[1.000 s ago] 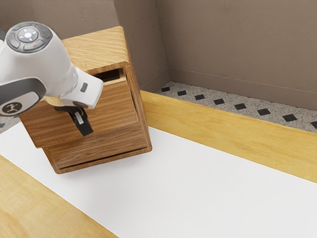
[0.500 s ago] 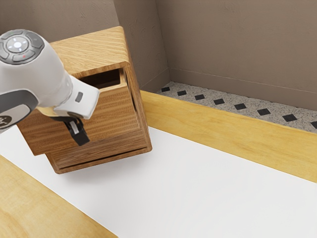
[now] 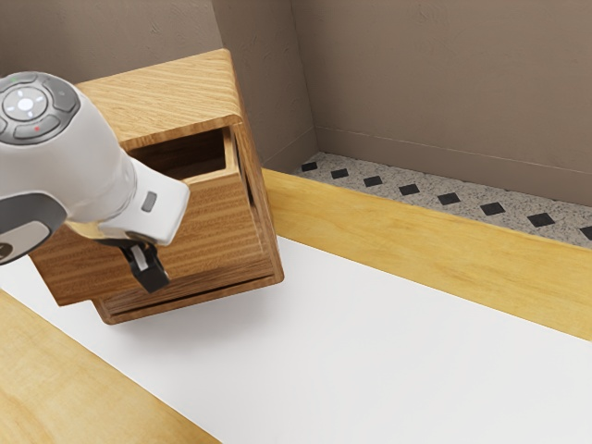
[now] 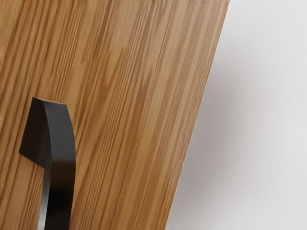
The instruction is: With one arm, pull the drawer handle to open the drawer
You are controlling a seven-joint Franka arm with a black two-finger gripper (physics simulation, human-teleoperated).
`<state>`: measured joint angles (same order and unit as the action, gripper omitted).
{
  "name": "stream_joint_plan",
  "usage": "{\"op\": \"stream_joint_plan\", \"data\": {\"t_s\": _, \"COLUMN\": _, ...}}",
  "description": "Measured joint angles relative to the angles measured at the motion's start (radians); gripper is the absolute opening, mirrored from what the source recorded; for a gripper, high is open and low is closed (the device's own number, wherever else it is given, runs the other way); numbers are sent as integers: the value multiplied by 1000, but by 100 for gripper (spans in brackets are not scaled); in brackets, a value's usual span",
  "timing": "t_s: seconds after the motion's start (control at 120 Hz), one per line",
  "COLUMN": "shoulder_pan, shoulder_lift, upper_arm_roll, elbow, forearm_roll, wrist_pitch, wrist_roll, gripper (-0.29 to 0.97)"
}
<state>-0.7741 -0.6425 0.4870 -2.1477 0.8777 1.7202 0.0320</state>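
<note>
Table (image 3: pixel 388 361): white, lower right of frame.
Cabinet (image 3: pixel 176 88): upper left.
Drawer (image 3: pixel 217 217): top one, partly out.
Tool (image 3: pixel 148 268): at the drawer front; my grip, cannot tell.
Handle (image 4: pixel 53 158): dark bar just under my tool; I'd pull toward lower left.

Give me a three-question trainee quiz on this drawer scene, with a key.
1. True or false: the drawer is fully shut.
2. The cabinet stands on: A) the white tabletop; B) a carpet; C) a shelf.
3. Fill in: the gripper is at the drawer's ____ face.
Key: 1 false, it stands out from the cabinet and its dark inside shows; 2 A; 3 front.
</note>
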Motion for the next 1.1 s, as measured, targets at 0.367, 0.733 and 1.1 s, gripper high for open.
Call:
{"op": "stream_joint_plan", "data": {"t_s": 0.367, "shoulder_pan": 49, "shoulder_lift": 9, "upper_arm_roll": -102, "elbow": -22, "forearm_roll": -43, "wrist_pitch": 0, "wrist_roll": -18, "gripper": 66}}
{"op": "stream_joint_plan", "data": {"t_s": 0.733, "shoulder_pan": 178, "shoulder_lift": -4, "upper_arm_roll": -247, "elbow": -66, "forearm_roll": -110, "wrist_pitch": 1, "wrist_roll": -33, "gripper": 65}}
{"op": "stream_joint_plan", "data": {"t_s": 1.1, "shoulder_pan": 357, "shoulder_lift": 161, "upper_arm_roll": -434, "elbow": 148, "forearm_roll": -267, "wrist_pitch": -44, "wrist_roll": -45, "gripper": 66}}
